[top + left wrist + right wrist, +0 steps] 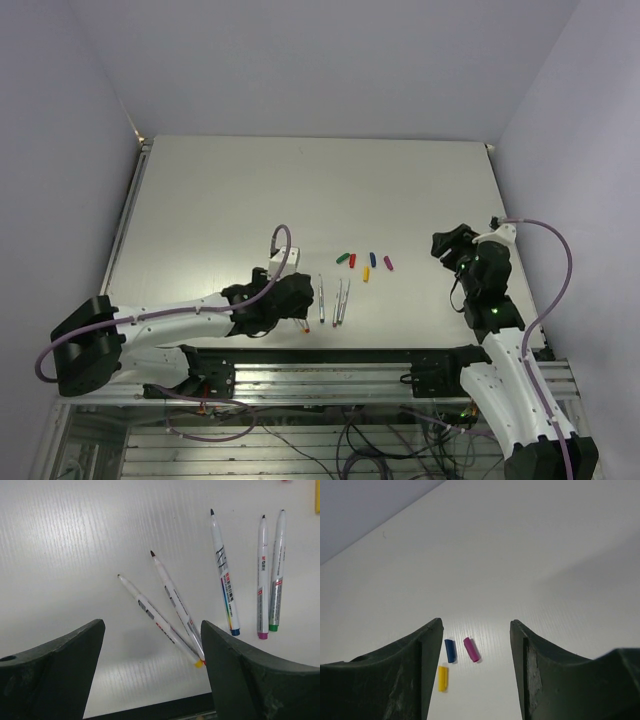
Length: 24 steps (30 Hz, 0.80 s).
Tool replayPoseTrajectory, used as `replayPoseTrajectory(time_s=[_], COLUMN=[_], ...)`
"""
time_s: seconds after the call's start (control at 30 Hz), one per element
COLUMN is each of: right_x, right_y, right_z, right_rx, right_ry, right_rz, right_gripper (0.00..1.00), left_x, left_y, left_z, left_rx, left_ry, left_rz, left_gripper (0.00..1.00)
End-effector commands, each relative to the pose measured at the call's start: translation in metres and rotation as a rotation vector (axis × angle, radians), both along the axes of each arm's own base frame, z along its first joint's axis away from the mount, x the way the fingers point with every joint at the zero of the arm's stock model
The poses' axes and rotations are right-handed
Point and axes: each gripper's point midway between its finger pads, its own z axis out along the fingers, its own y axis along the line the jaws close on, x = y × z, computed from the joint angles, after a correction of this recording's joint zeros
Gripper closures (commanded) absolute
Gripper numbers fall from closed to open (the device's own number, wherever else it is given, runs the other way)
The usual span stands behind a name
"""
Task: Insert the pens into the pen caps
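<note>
Five pens lie near the table's front edge. In the left wrist view the yellow-ended pen (pixel 160 622) and the red-ended pen (pixel 177 605) cross at their near ends, between my open left gripper's (pixel 152 627) fingers. The blue-ended pen (pixel 224 580), purple-ended pen (pixel 262 580) and green-ended pen (pixel 276 575) lie to their right. My left gripper (pixel 295 300) hovers low over the left pens. The green cap (pixel 343 257), red cap (pixel 352 261), yellow cap (pixel 366 272), blue cap (pixel 373 258) and purple cap (pixel 388 263) lie beyond the pens. My right gripper (pixel 445 243) is open and empty, right of the caps. Ahead of its open fingers (pixel 476 625) the right wrist view shows the blue cap (pixel 450 650), purple cap (pixel 471 649) and yellow cap (pixel 442 678).
The white table (pixel 300 190) is walled at the back and on both sides. Its front edge (pixel 150 711) runs just below the pens' near ends. A metal frame with cables (pixel 330 385) lies in front of the table.
</note>
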Motion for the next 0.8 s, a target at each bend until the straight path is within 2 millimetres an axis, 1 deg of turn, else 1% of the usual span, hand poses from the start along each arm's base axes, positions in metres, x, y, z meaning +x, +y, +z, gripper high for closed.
replayPoseTrajectory(time_s=[0.0, 0.1, 0.17, 0.43, 0.6, 0.77], right_x=[-0.006, -0.008, -0.008, -0.006, -0.005, -0.005], right_y=[0.004, 0.007, 0.008, 0.013, 0.014, 0.016], right_z=[-0.007, -0.012, -0.014, -0.018, -0.021, -0.020], right_rx=[-0.013, -0.014, -0.014, -0.015, -0.011, -0.007], right_ry=[0.016, 0.024, 0.031, 0.039, 0.048, 0.043], right_rz=[0.041, 0.056, 0.067, 0.095, 0.103, 0.111], right_gripper=[0.43, 0.42, 0.41, 0.41, 0.41, 0.41], left_x=[-0.001, -0.004, -0.005, -0.006, -0.006, -0.005], left_y=[0.001, -0.004, -0.004, -0.003, -0.001, -0.002], left_z=[0.003, -0.002, -0.005, -0.018, -0.023, -0.027], left_rx=[-0.010, -0.004, 0.007, 0.042, 0.054, 0.071], left_ry=[0.021, 0.046, 0.057, 0.077, 0.080, 0.081], left_rz=[0.101, 0.098, 0.105, 0.123, 0.129, 0.126], left_gripper=[0.18, 0.25, 0.27, 0.27, 0.28, 0.28])
